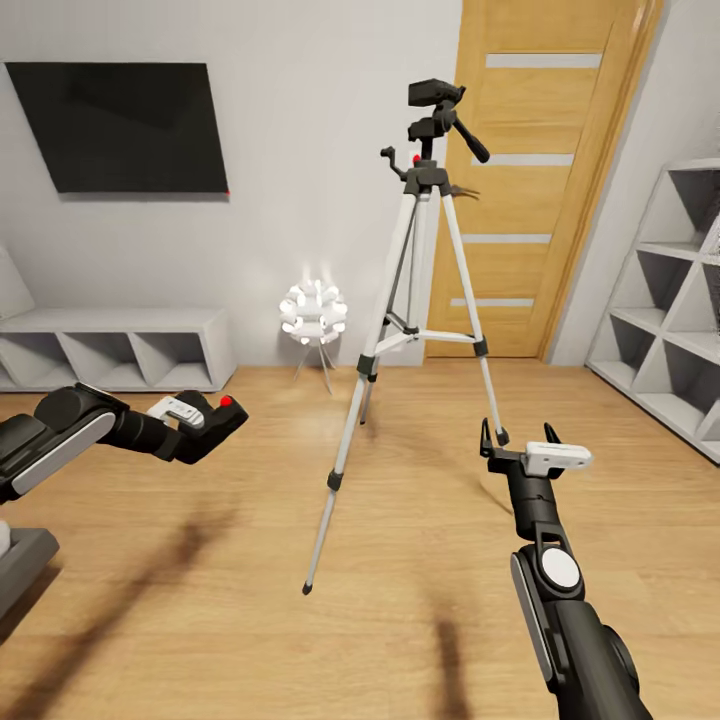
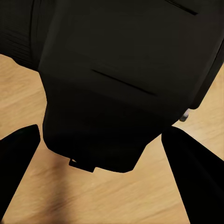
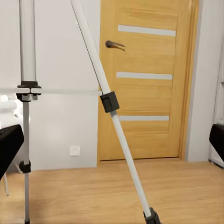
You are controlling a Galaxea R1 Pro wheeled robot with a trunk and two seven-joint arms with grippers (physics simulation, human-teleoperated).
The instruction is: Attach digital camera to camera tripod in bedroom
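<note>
Head view, nearest first: the right gripper (image 1: 522, 432) points up from a raised forearm, fingers spread and empty, just beside a tripod (image 1: 410, 290) leg. The left gripper (image 1: 215, 420) reaches in from the side, level, clamped on the camera (image 1: 222, 414) (red button up). The tripod stands on the wood floor (image 1: 400, 600). Farther back, a ball lamp (image 1: 314, 313), a low shelf (image 1: 120, 345) with bare cubbies, a TV (image 1: 125, 125) and a door (image 1: 540, 180).
</note>
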